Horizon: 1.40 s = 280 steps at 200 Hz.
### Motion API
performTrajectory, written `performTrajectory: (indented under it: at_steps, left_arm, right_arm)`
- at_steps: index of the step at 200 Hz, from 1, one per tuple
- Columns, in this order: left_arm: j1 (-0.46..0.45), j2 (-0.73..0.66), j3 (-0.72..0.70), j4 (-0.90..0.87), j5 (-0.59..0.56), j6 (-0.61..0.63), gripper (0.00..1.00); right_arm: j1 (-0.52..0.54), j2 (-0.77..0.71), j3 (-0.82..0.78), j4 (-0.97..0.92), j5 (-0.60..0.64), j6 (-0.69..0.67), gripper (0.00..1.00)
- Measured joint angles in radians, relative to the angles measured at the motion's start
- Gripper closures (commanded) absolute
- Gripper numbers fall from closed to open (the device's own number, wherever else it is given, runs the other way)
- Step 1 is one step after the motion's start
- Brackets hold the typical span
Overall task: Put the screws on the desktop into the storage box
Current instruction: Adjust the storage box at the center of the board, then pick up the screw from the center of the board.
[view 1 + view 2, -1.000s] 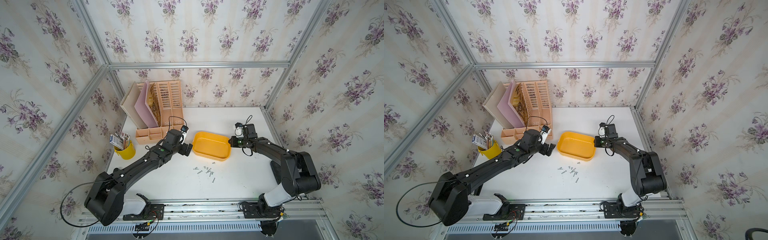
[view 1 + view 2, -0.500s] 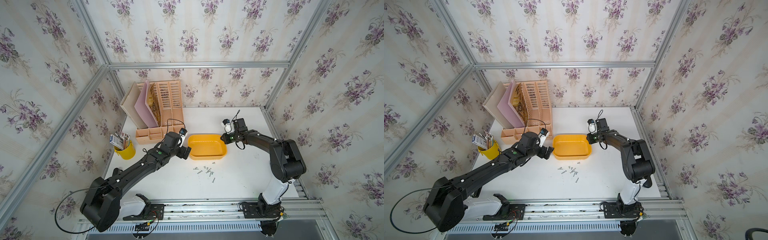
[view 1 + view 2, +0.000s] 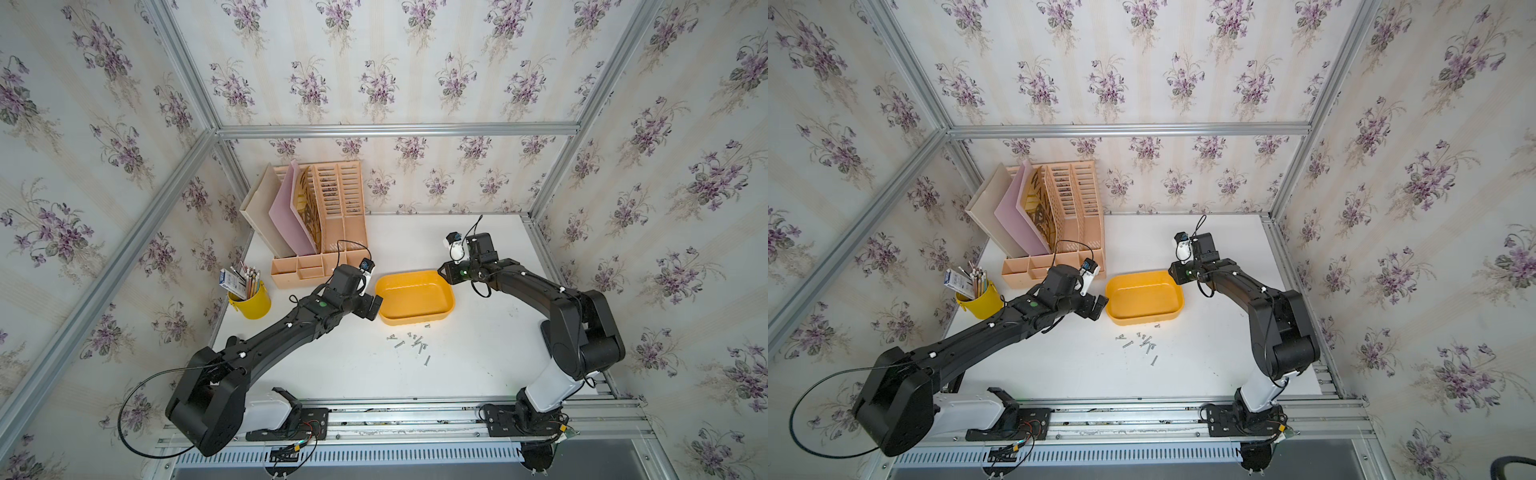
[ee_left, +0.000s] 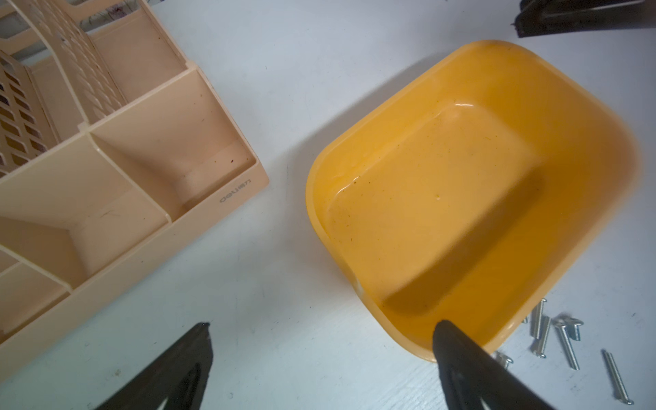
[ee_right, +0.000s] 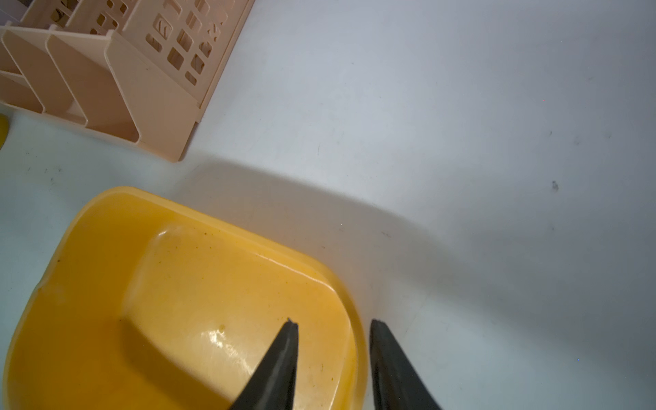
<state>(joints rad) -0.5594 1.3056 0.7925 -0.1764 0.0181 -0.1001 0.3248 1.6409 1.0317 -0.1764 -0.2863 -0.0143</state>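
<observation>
As storage box [image 3: 415,319] sits beside screws [image 3: 413,343], prob. for short drops, R gripper [image 5: 332,321] straddles rim unclamped; L gripper [image 4: 323,323] gapes wide.

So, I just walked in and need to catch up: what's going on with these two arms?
The right gripper is open, its jaws straddling the rim at one end of the yellow-orange storage tray. The left gripper hangs wide open at the opposite end. The tray is empty; the screws lie on the desktop beside it.
</observation>
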Motion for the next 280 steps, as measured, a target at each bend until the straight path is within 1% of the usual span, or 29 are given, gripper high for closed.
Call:
performTrajectory:
  at_steps: [16, 31, 42, 56, 70, 79, 86, 104, 117, 133, 150, 160, 173, 187, 206, 210, 225, 239, 251, 269, 280]
  left_arm:
    - [-0.012, -0.034, -0.026, -0.006, -0.005, -0.027, 0.01]
    - [-0.032, -0.083, -0.050, -0.013, 0.003, -0.058, 0.01]
    - [-0.045, -0.116, -0.069, -0.013, 0.012, -0.086, 0.01]
    - [-0.069, -0.152, -0.100, -0.009, 0.021, -0.127, 0.00]
    - [-0.115, -0.192, -0.146, -0.007, 0.030, -0.161, 0.03]
    - [-0.151, -0.214, -0.169, -0.014, 0.041, -0.172, 0.09]
    - [-0.180, -0.227, -0.180, -0.023, 0.043, -0.179, 0.10]
    - [-0.227, -0.241, -0.184, -0.047, 0.035, -0.188, 0.11]
    - [-0.253, -0.238, -0.193, -0.045, 0.034, -0.195, 0.14]
    - [-0.298, -0.200, -0.190, -0.056, 0.037, -0.198, 0.19]
    - [-0.363, -0.133, -0.169, -0.055, 0.035, -0.197, 0.26]
    - [-0.386, -0.090, -0.151, -0.056, 0.038, -0.190, 0.30]
    - [-0.393, -0.034, -0.120, -0.068, 0.033, -0.175, 0.34]
    - [-0.400, 0.015, -0.086, -0.072, 0.030, -0.155, 0.41]
    - [-0.411, 0.082, -0.046, -0.072, 0.040, -0.132, 0.44]
    - [-0.415, 0.099, -0.039, -0.072, 0.041, -0.129, 0.49]
    - [-0.422, 0.151, -0.024, -0.070, 0.045, -0.116, 0.52]
    - [-0.423, 0.174, -0.023, -0.073, 0.046, -0.111, 0.55]
    - [-0.423, 0.183, -0.023, -0.070, 0.048, -0.108, 0.62]
    - [-0.426, 0.202, -0.012, -0.071, 0.048, -0.100, 0.62]
    - [-0.429, 0.221, 0.002, -0.071, 0.048, -0.097, 0.64]
  right_arm:
    - [0.024, -0.104, -0.066, -0.026, 0.008, 0.048, 0.60]
    - [0.061, -0.245, -0.123, -0.043, 0.005, 0.096, 0.59]
    - [0.106, -0.340, -0.160, -0.046, 0.005, 0.127, 0.59]
    - [0.169, -0.415, -0.207, -0.062, 0.006, 0.175, 0.59]
    - [0.249, -0.458, -0.259, -0.085, 0.015, 0.215, 0.60]
    - [0.298, -0.484, -0.298, -0.100, 0.018, 0.242, 0.60]
    - [0.330, -0.505, -0.331, -0.104, 0.015, 0.260, 0.60]
    - [0.352, -0.535, -0.399, -0.095, 0.024, 0.309, 0.62]
    - [0.362, -0.533, -0.422, -0.092, 0.020, 0.333, 0.62]
    - [0.380, -0.515, -0.420, -0.080, 0.012, 0.337, 0.62]
    - [0.381, -0.501, -0.414, -0.074, 0.017, 0.352, 0.61]
    - [0.379, -0.502, -0.412, -0.068, 0.021, 0.355, 0.61]
    - [0.374, -0.508, -0.406, -0.060, 0.018, 0.364, 0.61]
    - [0.374, -0.512, -0.395, -0.045, 0.013, 0.380, 0.61]
    - [0.372, -0.518, -0.391, -0.038, 0.011, 0.382, 0.62]
    - [0.370, -0.521, -0.391, -0.038, 0.010, 0.383, 0.62]
    - [0.357, -0.548, -0.390, -0.043, 0.010, 0.389, 0.63]
    - [0.331, -0.592, -0.380, -0.063, 0.015, 0.389, 0.64]
    - [0.297, -0.637, -0.373, -0.073, 0.027, 0.388, 0.64]
    - [0.240, -0.699, -0.367, -0.084, 0.045, 0.385, 0.65]
    - [0.206, -0.719, -0.362, -0.098, 0.042, 0.380, 0.65]
